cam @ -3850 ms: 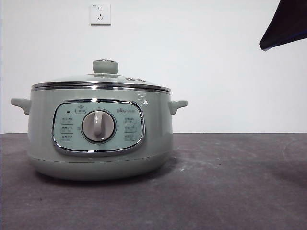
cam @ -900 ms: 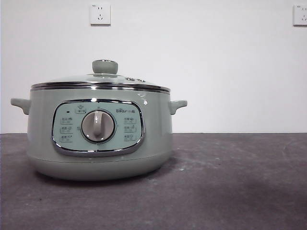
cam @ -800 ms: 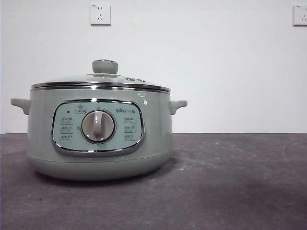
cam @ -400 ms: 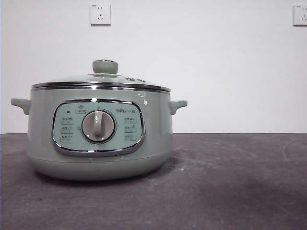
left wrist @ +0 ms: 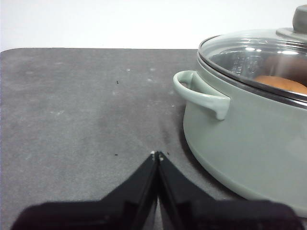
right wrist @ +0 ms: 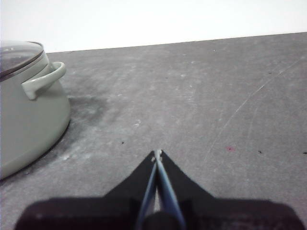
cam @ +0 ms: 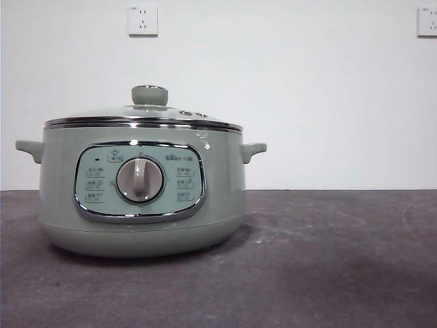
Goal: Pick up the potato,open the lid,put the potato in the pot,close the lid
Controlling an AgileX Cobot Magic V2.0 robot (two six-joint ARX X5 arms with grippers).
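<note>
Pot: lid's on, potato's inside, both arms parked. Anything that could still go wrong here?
Little seems left to fail.
1. The lid looks level on the pot, but no view shows the far rim, so full seating is unconfirmed.
2. The left pincer, shut, sits low near the pot's side handle; a sideways move could clip it.
3. The potato shows only partly through the glass.
</note>
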